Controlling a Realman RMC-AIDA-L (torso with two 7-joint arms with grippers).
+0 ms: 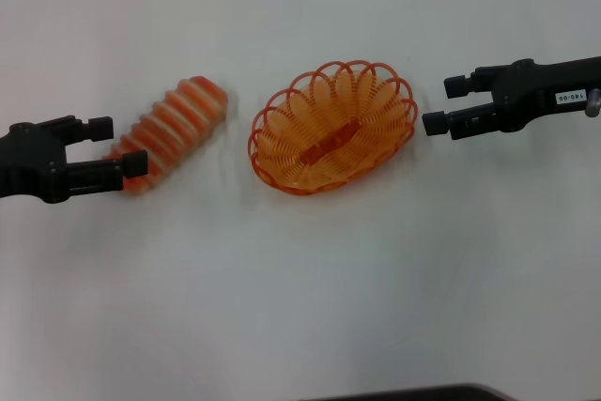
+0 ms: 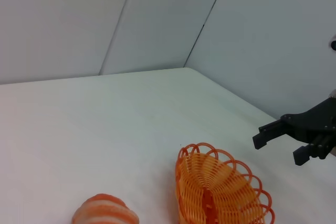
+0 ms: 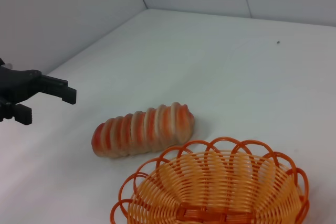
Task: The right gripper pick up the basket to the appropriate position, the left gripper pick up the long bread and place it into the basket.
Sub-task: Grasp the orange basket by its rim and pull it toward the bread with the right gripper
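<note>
Two grippers face inward across the desk (image 1: 310,307), one at each side, and neither holds anything. The right gripper (image 1: 439,105) has its fingers spread apart, empty, hovering just off the basket's rim; in the head view a small gap of bare desk shows between its fingertips and the scalloped edge. That placement suits its job: the wire loops of the rim give it a thin edge to pinch, and it is lined up with the end of the oval nearest it.

The left gripper (image 1: 120,146) is likewise released, its fingers parted above the near end of the long bread (image 1: 174,131). One finger overlaps the loaf's tip in the head view, but it does not touch the crust; the right wrist view shows the gripper apart from the loaf. It seems set to close on that end once the basket is dealt with.

Between them, the basket (image 1: 333,127) sits upright on the desk, its long axis slanted, empty inside, with the solid strip at its bottom visible. The long bread lies flat just beside it, not touching, tilted at much the same slant, so a short carry across would drop it in lengthwise. Judged so, neither pickup has begun.
</note>
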